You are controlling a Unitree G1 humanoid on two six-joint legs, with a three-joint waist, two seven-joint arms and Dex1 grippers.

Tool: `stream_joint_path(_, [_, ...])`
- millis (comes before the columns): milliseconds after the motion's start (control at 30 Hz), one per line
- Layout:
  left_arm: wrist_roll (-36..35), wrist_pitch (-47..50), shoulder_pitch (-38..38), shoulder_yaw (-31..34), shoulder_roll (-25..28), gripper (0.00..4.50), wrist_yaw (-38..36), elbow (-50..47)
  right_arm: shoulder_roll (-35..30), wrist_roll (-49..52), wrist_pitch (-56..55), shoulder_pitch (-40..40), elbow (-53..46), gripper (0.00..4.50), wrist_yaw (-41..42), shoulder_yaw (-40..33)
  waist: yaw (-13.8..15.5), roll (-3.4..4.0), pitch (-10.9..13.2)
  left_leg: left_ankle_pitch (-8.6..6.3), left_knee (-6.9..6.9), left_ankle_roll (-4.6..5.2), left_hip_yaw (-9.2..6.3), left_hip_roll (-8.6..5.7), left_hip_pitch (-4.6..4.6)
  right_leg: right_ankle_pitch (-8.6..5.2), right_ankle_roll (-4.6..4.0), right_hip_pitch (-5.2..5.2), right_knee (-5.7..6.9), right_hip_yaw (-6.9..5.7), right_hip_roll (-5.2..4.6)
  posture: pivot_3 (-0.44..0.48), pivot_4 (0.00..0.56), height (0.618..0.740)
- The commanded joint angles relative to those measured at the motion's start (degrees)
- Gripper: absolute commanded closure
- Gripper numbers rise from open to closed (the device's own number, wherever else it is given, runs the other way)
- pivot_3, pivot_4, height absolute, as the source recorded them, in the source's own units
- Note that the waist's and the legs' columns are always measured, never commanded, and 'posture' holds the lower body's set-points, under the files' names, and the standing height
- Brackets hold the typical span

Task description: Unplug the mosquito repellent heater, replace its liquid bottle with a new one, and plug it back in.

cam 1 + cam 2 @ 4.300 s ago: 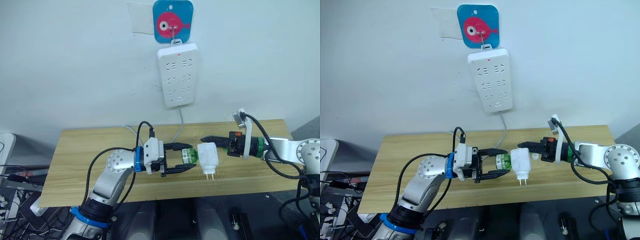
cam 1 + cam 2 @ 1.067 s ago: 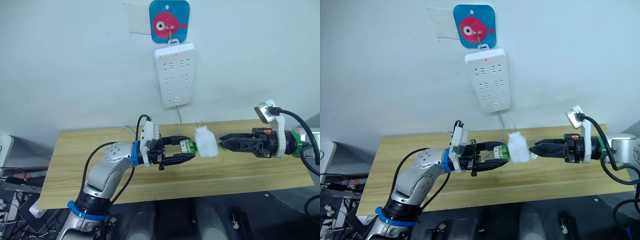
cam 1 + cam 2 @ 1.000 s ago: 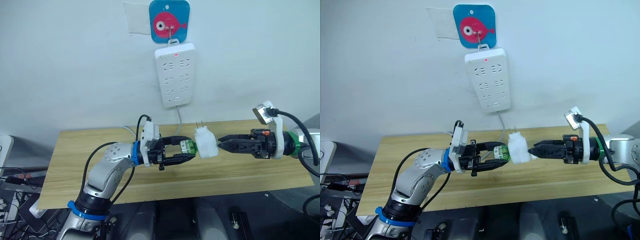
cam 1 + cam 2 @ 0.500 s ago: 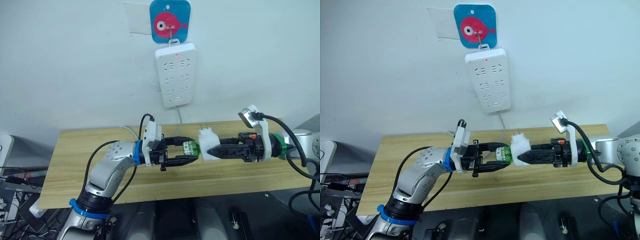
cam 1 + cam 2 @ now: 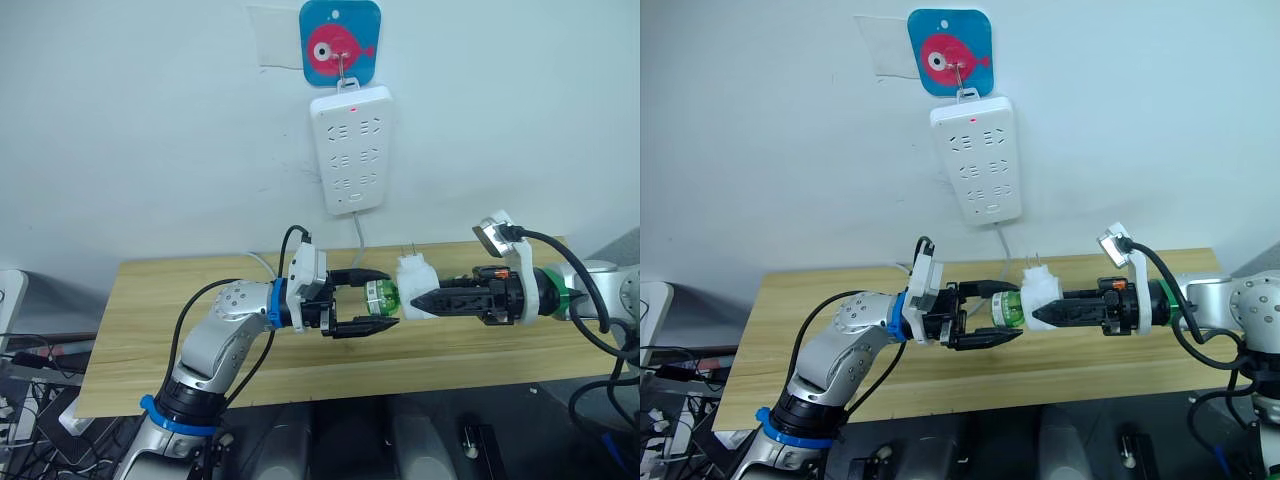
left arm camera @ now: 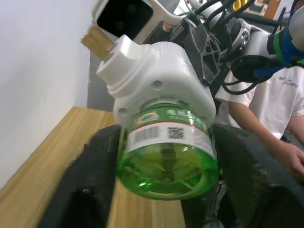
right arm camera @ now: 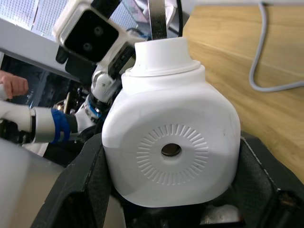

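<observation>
Heater (image 5: 412, 296) clamped by right end effector (image 5: 420, 302); left end effector (image 5: 385, 301) spread wide around green bottle (image 5: 381, 298), below wall strip (image 5: 349, 148).

Lighting: bright, even, diffuse; soft shadow beside white multi-socket power strip (image 5: 350, 148) on pale wall. Wrist views: backgrounds defocused, near black fingers (image 6: 83, 190) blurred, green translucent liquid bottle (image 6: 167, 156) glossy.

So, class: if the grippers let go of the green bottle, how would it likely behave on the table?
The green bottle looks round, so on its side it would probably roll. The liquid inside likely makes it heavy for its size. Its smooth plastic may slip between the left gripper fingers.
</observation>
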Motion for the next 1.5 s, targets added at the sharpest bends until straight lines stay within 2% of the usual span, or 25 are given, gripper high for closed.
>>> stream_joint_path(33, [1.68, -0.33, -1.41, 0.2, 0.99, 0.01, 1.08, -0.17, 1.24, 0.86, -1.7, 1.3, -0.9, 1.5, -4.49, -3.56, 0.11, 0.0, 0.0, 0.0, 0.0, 0.0, 0.01, 0.0, 0.0, 0.0, 0.0, 0.0, 0.0, 0.0, 0.0, -0.1, 0.27, 0.74])
stream_joint_path(167, [4.36, -0.78, -2.82, -0.45, 3.47, 0.0, 1.07, -1.4, 3.67, 0.93, -2.75, 3.02, -1.66, 1.5, -10.66, -4.68, 0.14, -0.01, -0.01, 0.0, 0.01, 0.0, 0.0, 0.0, 0.0, 0.0, 0.0, 0.0, 0.04, 0.0, 0.0, -0.101, 0.272, 0.74])
stream_joint_path(267, [11.28, -5.37, -3.18, -2.95, 5.39, 0.0, 2.8, -2.61, 4.0, -1.46, -2.35, 3.94, -5.5, 1.5, -16.38, -3.18, 0.06, 0.0, -0.01, 0.0, 0.0, -0.01, 0.05, 0.0, 0.0, 0.0, 0.0, -0.04, 0.04, 0.06, 0.0, -0.104, 0.27, 0.74])
stream_joint_path(400, [23.07, -13.48, -3.75, -5.96, 5.2, 0.0, 9.28, -0.09, 7.04, 7.19, -3.33, 3.84, -6.89, 1.5, -31.21, -3.2, 0.09, 0.0, -0.02, 0.01, 0.0, -0.02, 0.05, -0.01, 0.0, 0.01, 0.0, -0.04, 0.03, 0.09, -0.01, -0.107, 0.267, 0.74])
stream_joint_path(667, [34.16, -22.23, -4.65, -8.93, 5.5, 0.0, 14.56, 3.56, 4.98, 23.27, -10.96, 6.42, -9.39, 1.5, -49.47, 1.58, -0.01, 0.0, -0.02, 0.01, -0.01, 0.0, 0.06, -0.01, 0.0, 0.01, 0.0, -0.04, 0.03, 0.13, -0.02, -0.108, 0.268, 0.74])
stream_joint_path(900, [37.69, -25.04, -5.93, -10.29, 4.3, 0.0, 15.4, 6.05, 2.45, 30.86, -17.5, 6.26, -11.29, 1.5, -56.26, 6.37, -0.52, 0.0, -0.02, 0.01, 0.0, 0.0, 0.05, 0.0, 0.0, 0.01, 0.0, -0.03, 0.06, 0.07, 0.0, -0.112, 0.265, 0.74])
stream_joint_path(1100, [38.49, -23.67, -6.4, -10.51, 3.22, 0.0, 15.59, 6.37, 1.57, 31.97, -20.67, 6.21, -12.61, 1.5, -57.62, 8.41, -0.76, 0.0, -0.02, 0.01, 0.01, 0.01, 0.05, 0.0, 0.0, 0.01, 0.01, -0.03, 0.08, 0.07, 0.0, -0.126, 0.271, 0.74])
stream_joint_path(1233, [39.03, -22.87, -7.01, -10.23, 2.56, 0.89, 16.33, 6.47, 1.02, 31.97, -21.97, 5.87, -12.74, 1.5, -58.64, 9.48, -0.91, -0.01, -0.02, 0.01, 0.02, 0.01, 0.06, 0.0, 0.0, 0.01, 0.01, -0.03, 0.09, 0.06, 0.02, -0.128, 0.272, 0.74])
stream_joint_path(1367, [39.43, -22.17, -7.07, -10.19, 2.47, 2.17, 16.21, 6.42, 1.04, 31.97, -23.18, 5.89, -12.81, 1.5, -59.04, 10.03, -1.05, 0.0, -0.02, 0.01, 0.01, 0.01, 0.05, 0.01, 0.0, 0.01, 0.01, -0.04, 0.09, 0.06, 0.02, -0.126, 0.272, 0.74])
stream_joint_path(1500, [39.76, -22.2, -6.61, -10.17, 2.66, 2.25, 16.03, 6.43, 1.02, 31.97, -23.88, 6.09, -13.49, 1.5, -59.69, 10.57, -1.05, 0.0, -0.02, 0.01, 0.01, 0.01, 0.05, 0.0, 0.0, 0.01, 0.01, -0.03, 0.09, 0.07, 0.02, -0.12, 0.267, 0.74])
